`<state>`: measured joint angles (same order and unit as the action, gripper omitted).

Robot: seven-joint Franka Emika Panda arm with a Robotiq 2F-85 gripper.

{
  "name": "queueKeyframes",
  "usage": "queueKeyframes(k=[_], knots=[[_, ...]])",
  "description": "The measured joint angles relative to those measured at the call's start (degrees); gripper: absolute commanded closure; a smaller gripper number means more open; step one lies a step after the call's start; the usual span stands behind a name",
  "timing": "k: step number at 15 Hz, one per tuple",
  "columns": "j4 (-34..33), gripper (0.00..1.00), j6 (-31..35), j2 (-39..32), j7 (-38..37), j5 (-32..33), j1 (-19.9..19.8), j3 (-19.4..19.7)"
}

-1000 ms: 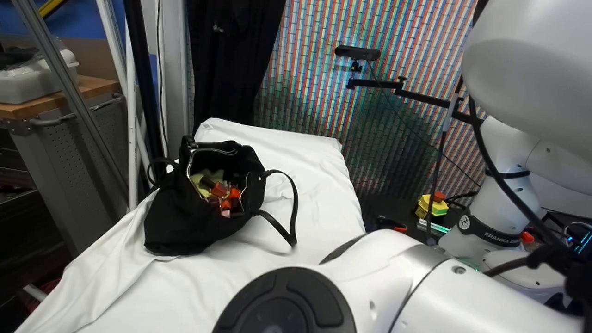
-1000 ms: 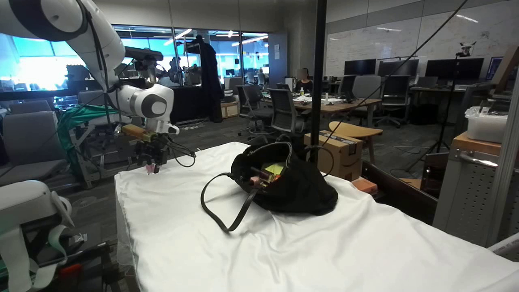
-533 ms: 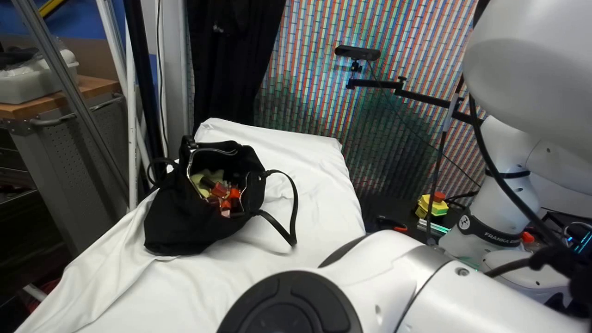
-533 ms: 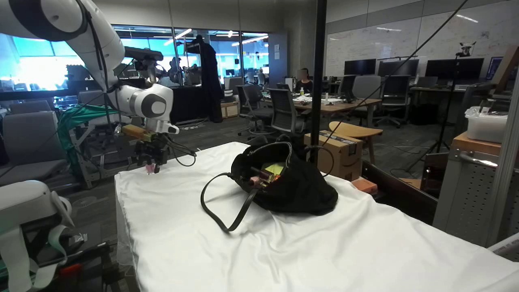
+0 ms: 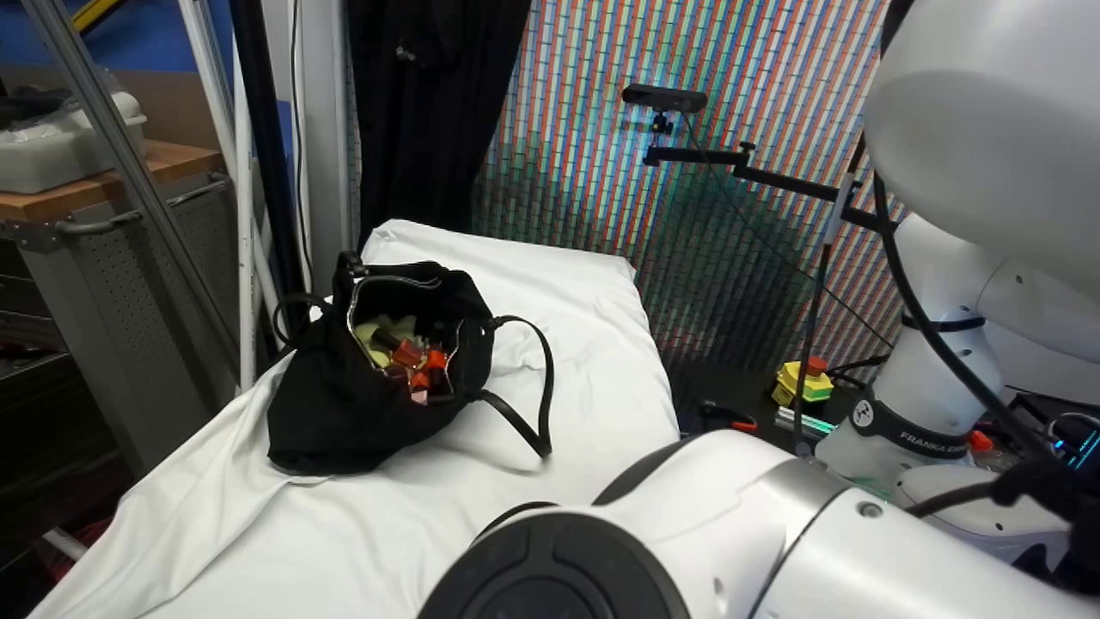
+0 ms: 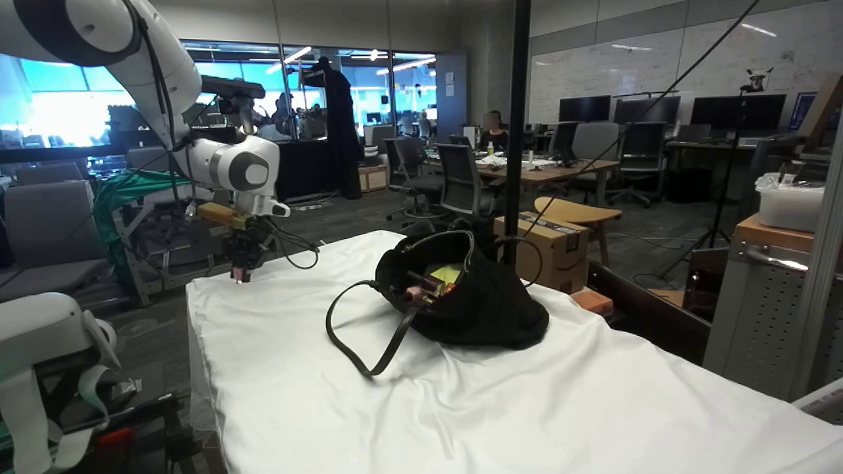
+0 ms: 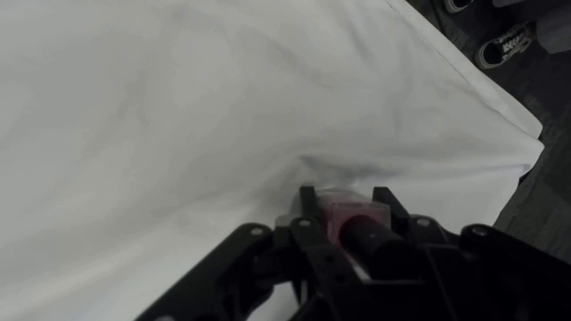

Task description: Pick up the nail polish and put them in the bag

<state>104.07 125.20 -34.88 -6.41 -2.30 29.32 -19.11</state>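
"Holding anything, that gripper?"

"Yes, a small nail polish bottle, pinkish red with a black cap. The jaws clamp it from both sides, at about four o'clock from the middle of the wrist view."

"Off the white-draped tabletop?"

"It's right down by it; whether the base touches, I can't tell."

"Where's the bag?"

"Well apart, at three o'clock from the gripper in an exterior view, with one handle looping out towards eight."

"What's in it?"

"Other bottles, red and orange, in the gaping mouth, beside something pale yellow."

"And past that?"

"A cardboard box, at two o'clock from the bag, then, much farther back, a person in dark clothes, at twelve."
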Motion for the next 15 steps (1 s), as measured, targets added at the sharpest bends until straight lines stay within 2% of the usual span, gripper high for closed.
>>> queueKeyframes(k=[1,15], knots=[[0.0,0.78,0.0,0.0,0.0,0.0,0.0,0.0],[-0.1,0.80,-0.5,0.3,0.0,1.4,-0.3,1.2]])
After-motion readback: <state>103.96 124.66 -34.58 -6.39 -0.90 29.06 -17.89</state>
